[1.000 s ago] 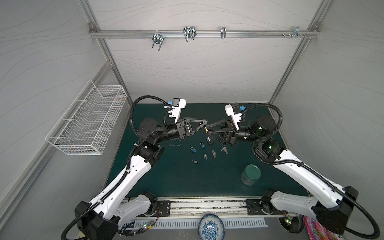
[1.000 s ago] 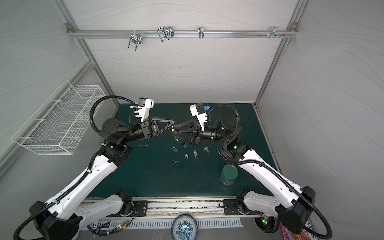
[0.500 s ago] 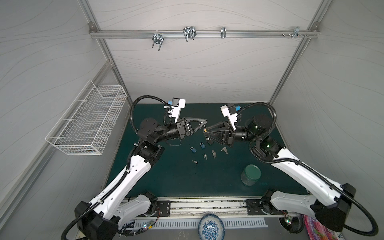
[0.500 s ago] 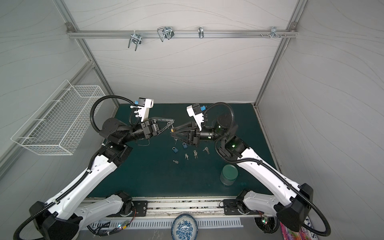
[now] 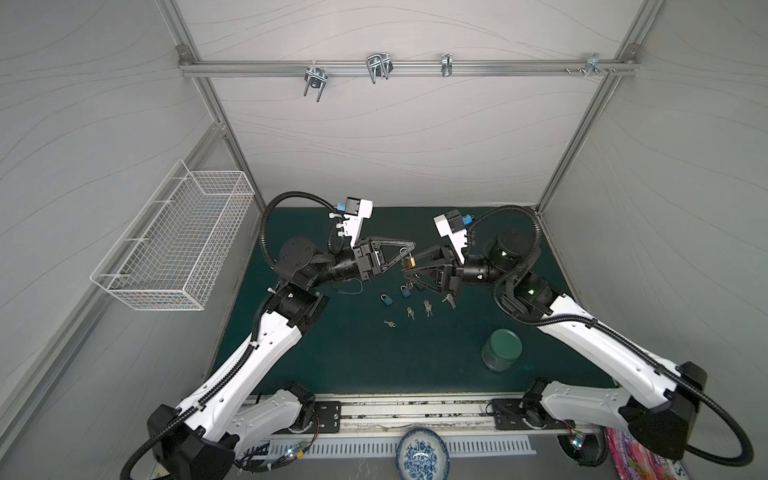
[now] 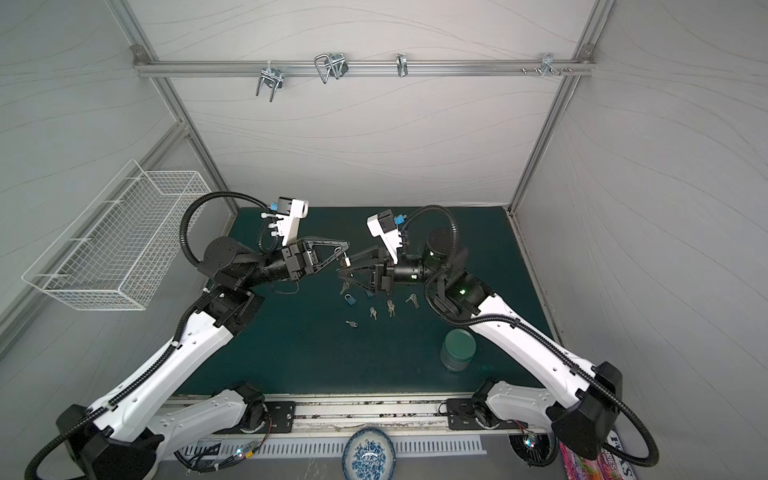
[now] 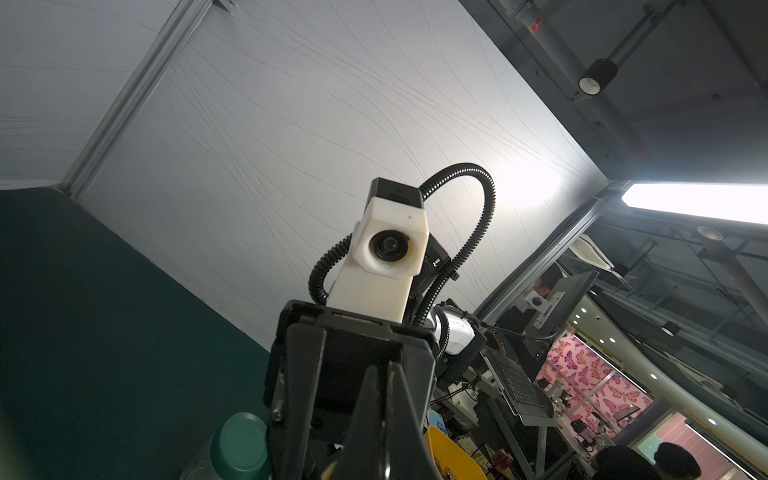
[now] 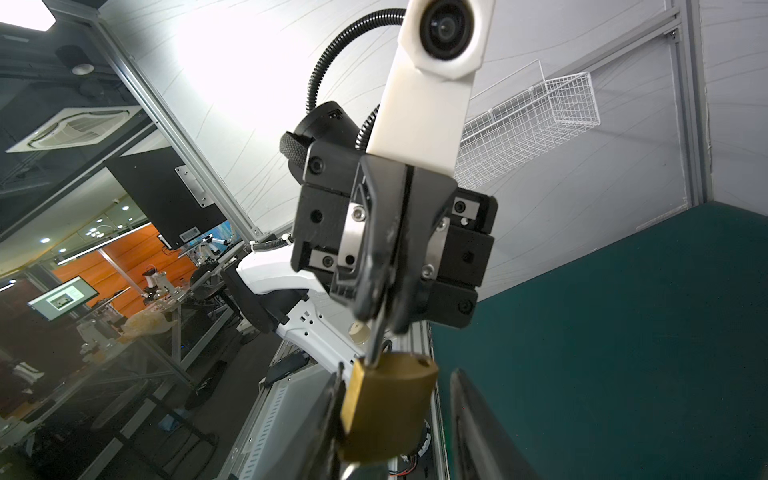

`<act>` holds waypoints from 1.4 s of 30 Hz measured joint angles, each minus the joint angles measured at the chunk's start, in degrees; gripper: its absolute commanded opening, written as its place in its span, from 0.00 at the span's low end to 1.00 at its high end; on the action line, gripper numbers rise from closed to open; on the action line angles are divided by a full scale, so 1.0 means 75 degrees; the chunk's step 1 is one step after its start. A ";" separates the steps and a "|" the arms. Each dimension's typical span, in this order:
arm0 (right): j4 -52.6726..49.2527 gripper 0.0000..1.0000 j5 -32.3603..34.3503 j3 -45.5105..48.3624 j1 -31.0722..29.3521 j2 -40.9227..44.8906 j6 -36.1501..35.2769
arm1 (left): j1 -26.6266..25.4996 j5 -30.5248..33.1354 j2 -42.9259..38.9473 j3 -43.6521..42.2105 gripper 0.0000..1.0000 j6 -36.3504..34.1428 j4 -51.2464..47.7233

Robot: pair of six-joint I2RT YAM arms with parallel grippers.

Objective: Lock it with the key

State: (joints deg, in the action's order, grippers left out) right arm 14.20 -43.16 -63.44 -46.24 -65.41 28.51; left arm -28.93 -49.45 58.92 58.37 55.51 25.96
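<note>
A brass padlock (image 8: 390,407) hangs in mid-air over the green mat, also seen in both top views (image 5: 408,262) (image 6: 345,261). My left gripper (image 5: 411,250) (image 6: 347,252) (image 7: 384,374) is shut on its steel shackle (image 8: 376,345). My right gripper (image 8: 399,415) (image 5: 409,266) (image 6: 345,267) stands open around the padlock's body: one finger (image 8: 328,415) touches its side, the other finger (image 8: 469,419) is clear of it. A silver key (image 8: 353,471) shows at the padlock's underside, and a small bunch of keys (image 5: 409,286) (image 6: 345,286) dangles below it.
Two blue padlocks (image 5: 386,300) (image 5: 406,291) and several loose keys (image 5: 427,307) lie on the mat (image 5: 353,353) under the grippers. A green-lidded jar (image 5: 502,348) stands front right. A wire basket (image 5: 174,245) hangs on the left wall; hooks (image 5: 378,66) hang on the rail.
My right arm has edged left toward the left gripper, bringing its fingers around the hanging padlock. The left gripper has stayed in place, still shut on the shackle.
</note>
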 measured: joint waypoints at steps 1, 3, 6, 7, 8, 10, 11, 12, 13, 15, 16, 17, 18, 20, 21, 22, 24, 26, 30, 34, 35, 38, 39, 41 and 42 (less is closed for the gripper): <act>-0.0003 0.44 0.0041 0.0052 0.0000 0.0102 -0.0076 | 0.0000 0.0006 -0.0026 0.0000 0.00 -0.0020 -0.0012; -0.0026 0.44 0.0137 0.0099 -0.0003 0.0297 -0.0221 | 0.0000 0.0041 -0.0070 0.0000 0.00 -0.0058 -0.0020; -0.0128 0.44 0.0297 0.0058 -0.0009 0.0417 -0.0437 | 0.0000 0.0096 -0.0079 0.0000 0.00 -0.0085 -0.0035; -0.0175 0.43 0.0326 0.0020 -0.0020 0.0417 -0.0475 | 0.0000 0.0111 -0.0079 0.0000 0.00 -0.0087 -0.0064; -0.0236 0.43 0.0358 -0.0015 -0.0035 0.0399 -0.0527 | 0.0000 0.0119 -0.0079 0.0000 0.00 -0.0093 -0.0093; -0.0382 0.41 0.0417 -0.0067 -0.0061 0.0385 -0.0618 | 0.0000 0.0140 -0.0079 0.0000 0.00 -0.0119 -0.0175; -0.0481 0.39 0.0440 -0.0114 -0.0085 0.0367 -0.0670 | 0.0000 0.0143 -0.0079 0.0000 0.00 -0.0140 -0.0224; -0.0554 0.37 0.0463 -0.0169 -0.0111 0.0335 -0.0731 | 0.0000 0.0146 -0.0079 0.0000 0.00 -0.0152 -0.0274; -0.0600 0.36 0.0472 -0.0210 -0.0140 0.0309 -0.0778 | 0.0000 0.0146 -0.0079 0.0000 0.00 -0.0169 -0.0294; -0.0705 0.32 0.0472 -0.0289 -0.0181 0.0259 -0.0836 | 0.0000 0.0149 -0.0079 0.0000 0.00 -0.0184 -0.0332; -0.0731 0.31 0.0472 -0.0309 -0.0192 0.0242 -0.0860 | 0.0000 0.0149 -0.0079 0.0000 0.00 -0.0189 -0.0338; -0.0772 0.29 0.0472 -0.0341 -0.0210 0.0219 -0.0877 | 0.0000 0.0149 -0.0076 0.0000 0.00 -0.0195 -0.0344; -0.0799 0.28 0.0472 -0.0373 -0.0224 0.0187 -0.0892 | 0.0000 0.0149 -0.0079 0.0000 0.00 -0.0198 -0.0347; -0.0842 0.26 0.0469 -0.0446 -0.0248 0.0119 -0.0935 | 0.0000 0.0152 -0.0076 0.0000 0.00 -0.0201 -0.0344; -0.0851 0.24 0.0469 -0.0475 -0.0256 0.0090 -0.0947 | 0.0000 0.0152 -0.0079 0.0000 0.00 -0.0201 -0.0344; -0.0868 0.23 0.0472 -0.0498 -0.0262 0.0067 -0.0950 | 0.0000 0.0149 -0.0079 0.0000 0.00 -0.0201 -0.0344; -0.0883 0.21 0.0481 -0.0507 -0.0265 0.0044 -0.0956 | 0.0000 0.0152 -0.0076 0.0000 0.00 -0.0204 -0.0338; -0.0909 0.19 0.0507 -0.0507 -0.0268 0.0041 -0.0944 | 0.0000 0.0149 -0.0076 0.0000 0.00 -0.0207 -0.0338; -0.0991 0.12 0.0638 -0.0507 -0.0268 0.0041 -0.0825 | 0.0000 0.0140 -0.0076 0.0000 0.00 -0.0300 -0.0300; -0.0991 0.00 0.0694 -0.0507 -0.0268 0.0041 -0.0711 | 0.0000 0.0149 -0.0076 0.0000 0.00 -0.0393 -0.0274; -0.0991 0.00 0.0705 -0.0507 -0.0268 0.0041 -0.0688 | 0.0000 0.0149 -0.0076 0.0000 0.00 -0.0405 -0.0274; -0.1014 0.00 0.0740 -0.0507 -0.0262 0.0044 -0.0664 | 0.0003 0.0157 -0.0076 0.0003 0.17 -0.0455 -0.0312; -0.1052 0.00 0.0702 -0.0507 -0.0216 0.0044 -0.0673 | 0.0000 0.0154 -0.0079 0.0035 0.23 -0.0437 -0.0391; -0.1093 0.00 0.0539 -0.0507 -0.0082 0.0044 -0.0682 | 0.0000 0.0163 -0.0079 0.0119 0.28 -0.0495 -0.0638; -0.1134 0.00 0.0393 -0.0519 -0.0006 0.0044 -0.0682 | 0.0000 0.0160 -0.0082 0.0152 0.28 -0.0542 -0.0769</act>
State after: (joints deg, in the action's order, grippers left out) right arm 5.69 -40.21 -67.33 -46.28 -65.08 23.40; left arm -28.93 -48.25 58.30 59.51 51.44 20.18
